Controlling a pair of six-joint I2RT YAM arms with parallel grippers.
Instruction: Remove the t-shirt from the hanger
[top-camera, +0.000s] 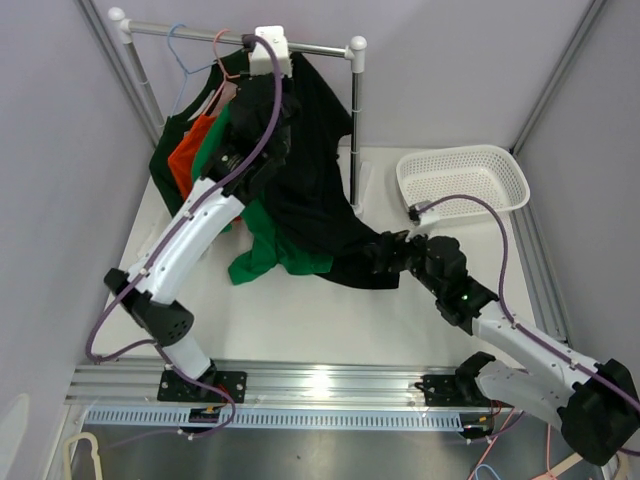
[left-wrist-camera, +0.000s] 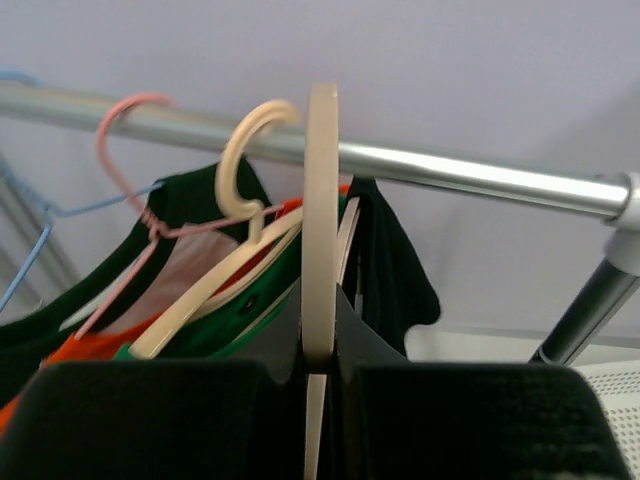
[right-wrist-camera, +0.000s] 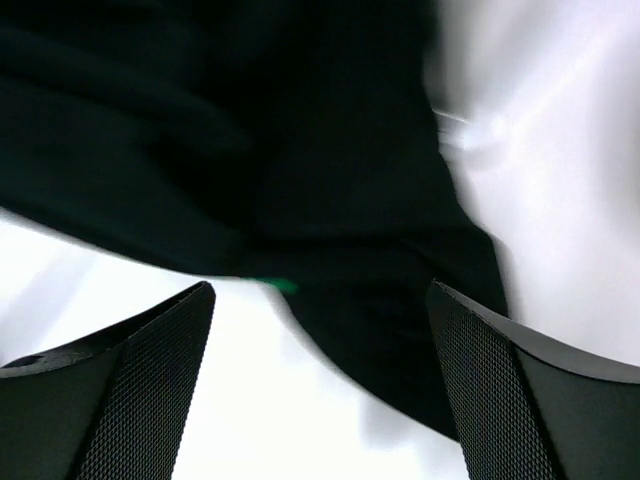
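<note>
Four hangers, one rail, four shirts, one white basket at two o'clock, two arms.

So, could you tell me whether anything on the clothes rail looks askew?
Yes: the black t-shirt slants to the right, its hem lying on the white table by the open right pincer, and the green garment trails onto it too rather than hanging straight.

Bright, even light; t-shirt blurred in right wrist view
</note>
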